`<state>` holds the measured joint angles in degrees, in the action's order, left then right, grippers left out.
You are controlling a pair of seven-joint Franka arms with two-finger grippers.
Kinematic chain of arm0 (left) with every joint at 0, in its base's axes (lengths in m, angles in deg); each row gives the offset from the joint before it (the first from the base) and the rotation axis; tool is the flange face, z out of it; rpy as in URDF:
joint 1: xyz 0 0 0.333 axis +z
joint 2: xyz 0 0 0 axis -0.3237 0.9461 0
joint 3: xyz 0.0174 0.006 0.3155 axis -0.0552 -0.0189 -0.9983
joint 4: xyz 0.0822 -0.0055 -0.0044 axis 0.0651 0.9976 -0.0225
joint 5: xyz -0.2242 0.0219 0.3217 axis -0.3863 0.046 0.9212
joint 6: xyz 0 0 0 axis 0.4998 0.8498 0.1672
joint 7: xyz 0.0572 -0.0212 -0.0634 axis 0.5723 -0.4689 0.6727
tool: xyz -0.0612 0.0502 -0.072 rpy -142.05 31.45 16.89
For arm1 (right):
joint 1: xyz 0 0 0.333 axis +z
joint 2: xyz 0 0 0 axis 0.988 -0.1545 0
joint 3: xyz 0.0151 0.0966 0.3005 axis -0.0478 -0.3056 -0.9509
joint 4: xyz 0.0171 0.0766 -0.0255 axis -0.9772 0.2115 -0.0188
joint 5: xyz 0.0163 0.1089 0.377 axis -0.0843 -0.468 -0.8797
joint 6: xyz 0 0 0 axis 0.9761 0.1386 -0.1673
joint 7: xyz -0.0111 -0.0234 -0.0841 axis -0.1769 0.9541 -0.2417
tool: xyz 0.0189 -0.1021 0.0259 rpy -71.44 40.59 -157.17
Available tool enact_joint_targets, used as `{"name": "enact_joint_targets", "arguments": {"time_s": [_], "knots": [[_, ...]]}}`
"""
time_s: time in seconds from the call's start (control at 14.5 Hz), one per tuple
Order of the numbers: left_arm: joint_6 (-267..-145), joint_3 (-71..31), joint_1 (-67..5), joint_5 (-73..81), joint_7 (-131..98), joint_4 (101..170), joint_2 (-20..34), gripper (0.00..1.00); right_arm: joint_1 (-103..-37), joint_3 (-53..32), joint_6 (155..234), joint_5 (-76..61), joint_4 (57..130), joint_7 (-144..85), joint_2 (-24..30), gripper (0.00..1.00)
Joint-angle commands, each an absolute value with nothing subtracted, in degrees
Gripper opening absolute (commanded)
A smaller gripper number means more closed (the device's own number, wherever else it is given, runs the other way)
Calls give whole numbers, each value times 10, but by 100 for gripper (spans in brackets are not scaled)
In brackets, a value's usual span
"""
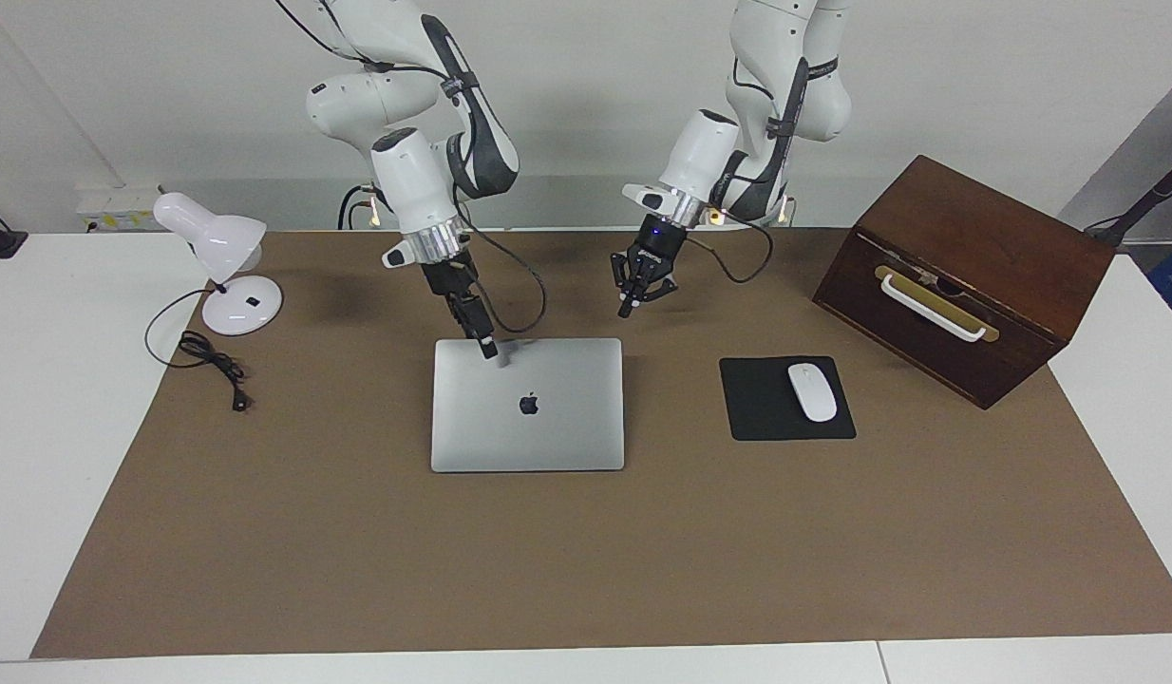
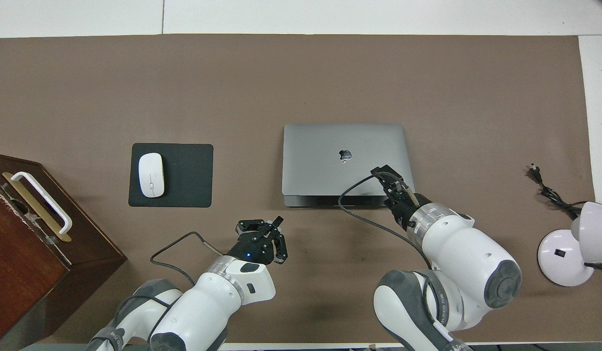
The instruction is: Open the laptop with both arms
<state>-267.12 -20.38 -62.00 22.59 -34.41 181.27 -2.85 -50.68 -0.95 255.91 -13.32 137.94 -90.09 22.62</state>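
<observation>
- One laptop (image 1: 527, 405), one black mouse pad (image 1: 785, 398) with one white mouse (image 1: 811, 390) on it, one wooden box (image 1: 966, 275) with a white handle, and one white desk lamp (image 1: 220, 261) with its cord lie on the brown mat (image 1: 586, 560) covering the counter (image 1: 35, 427); two white arms work above them.
- The laptop is slim and silver-grey, with a dark apple logo centred on its lid. The lid is nearly flat; in the overhead view a thin strip of the base shows along the edge nearest the robots.
- It sits mid-counter, between the lamp and the mouse pad.
- The right claw (image 1: 489, 349) is at the laptop's edge nearest the robots, toward the right arm's end; whether its fingers are apart or together cannot be told.
- The left claw (image 1: 625, 310) hangs with fingertips apart, holding nothing, over bare mat near the laptop's corner nearest the robots, toward the left arm's end.
</observation>
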Motion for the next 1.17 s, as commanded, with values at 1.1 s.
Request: {"name": "enact_joint_targets", "arguments": {"time_s": [1.1], "knots": [[-2688,-214,-617,234,-357,1682,126,0,-506,-13,2707,-145,1313,-855,166,100]]}}
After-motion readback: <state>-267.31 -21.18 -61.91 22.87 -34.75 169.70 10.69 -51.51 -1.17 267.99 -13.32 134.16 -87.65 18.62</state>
